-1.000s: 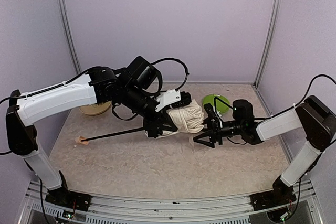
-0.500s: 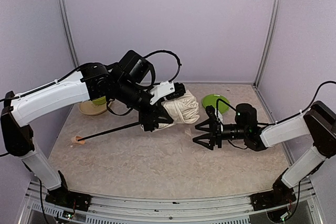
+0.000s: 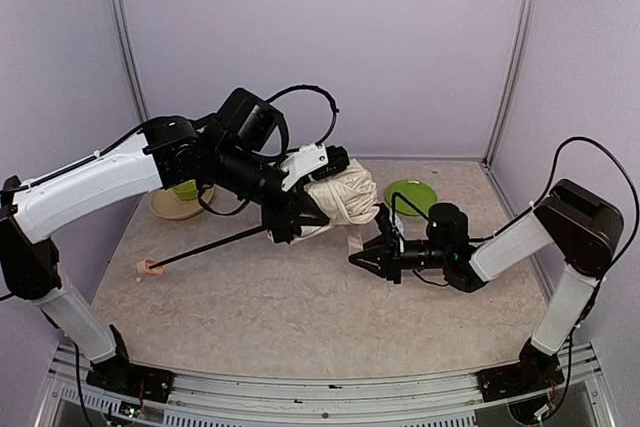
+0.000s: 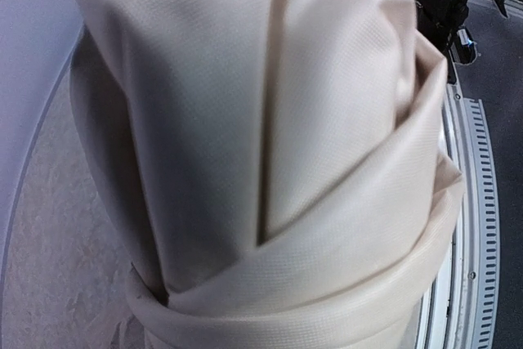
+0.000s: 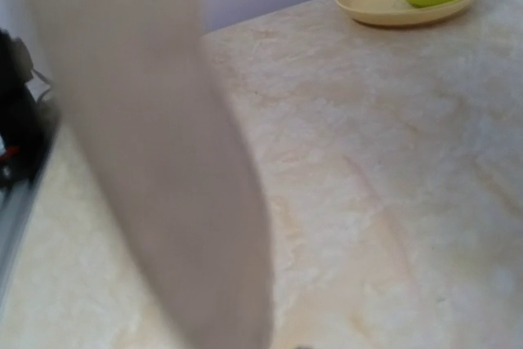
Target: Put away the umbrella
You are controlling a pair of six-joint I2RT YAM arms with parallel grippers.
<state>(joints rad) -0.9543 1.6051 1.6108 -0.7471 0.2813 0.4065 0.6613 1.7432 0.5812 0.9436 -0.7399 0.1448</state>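
While the left gripper [image 3: 295,224] clamps the umbrella [image 3: 345,197], the right gripper [image 3: 360,257], opening unclear, should grip the umbrella's loose strap.

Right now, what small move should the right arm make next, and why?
Probably ease the right pincer toward the cream fabric of the umbrella and close on it. The left pincer holds the umbrella by its bundled end, and blurred fabric fills much of the right wrist view, so the strap looks nearly within reach.
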